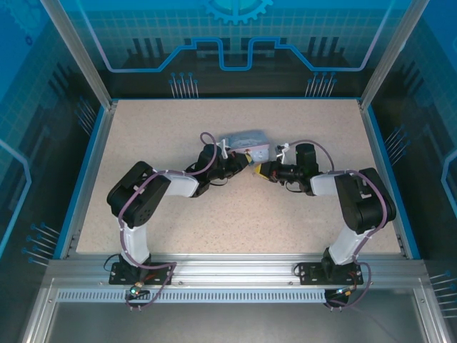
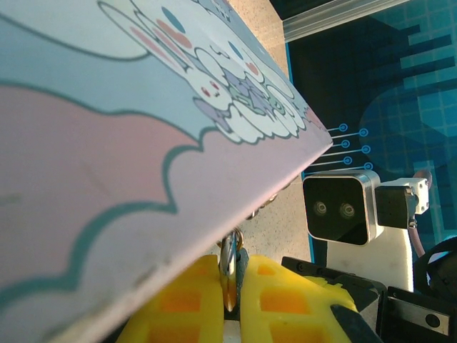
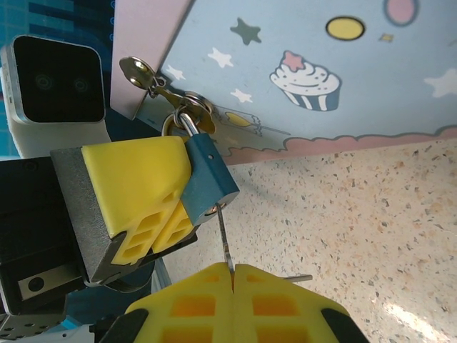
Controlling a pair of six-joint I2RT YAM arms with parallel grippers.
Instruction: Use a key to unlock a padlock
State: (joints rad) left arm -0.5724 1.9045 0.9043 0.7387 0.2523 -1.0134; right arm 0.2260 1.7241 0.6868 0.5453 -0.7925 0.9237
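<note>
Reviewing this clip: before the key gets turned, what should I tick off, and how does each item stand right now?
1. Right gripper shut on the slim dark metal key: ok.
2. Left gripper shut on the small teal-blue padlock: ok.
3. Key's tip meets the padlock's underside: ok.
4. Key fully seated in the lock: cannot tell.
5. Metal shackle free of the pastel cartoon-printed tin box: not ok, it hangs looped through the box's metal latch.
</note>
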